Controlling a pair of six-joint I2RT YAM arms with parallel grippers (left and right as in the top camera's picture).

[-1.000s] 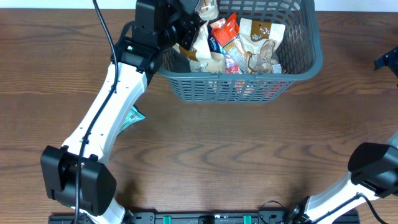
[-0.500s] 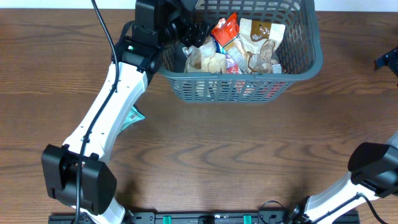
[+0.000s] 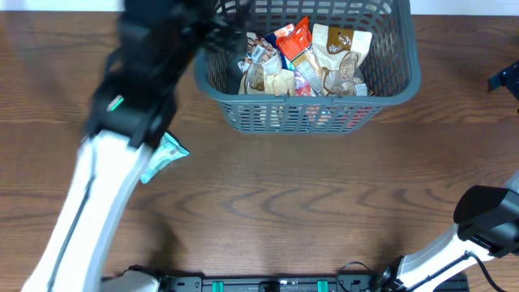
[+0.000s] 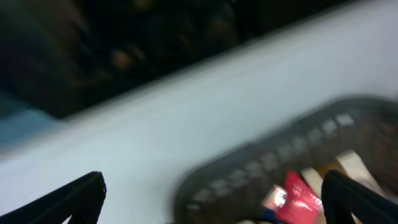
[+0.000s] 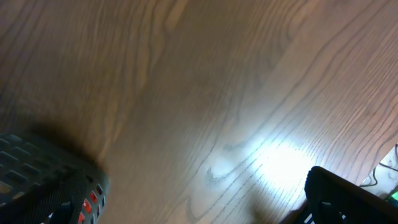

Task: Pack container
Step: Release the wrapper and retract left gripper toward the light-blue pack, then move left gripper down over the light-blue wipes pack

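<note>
The left gripper (image 4: pixel 211 190) is moving high above the table, jaws wide and empty like the right gripper's (image 3: pixel 504 81); the teal packet (image 3: pixel 166 154) on the surface (image 3: pixel 308 203) likely comes next.

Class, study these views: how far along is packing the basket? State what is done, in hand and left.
Done: several snack packets lie inside the basket. In hand: nothing; the left gripper is open and empty high above the table. Left: one teal packet lies on the table, outside the basket.
</note>
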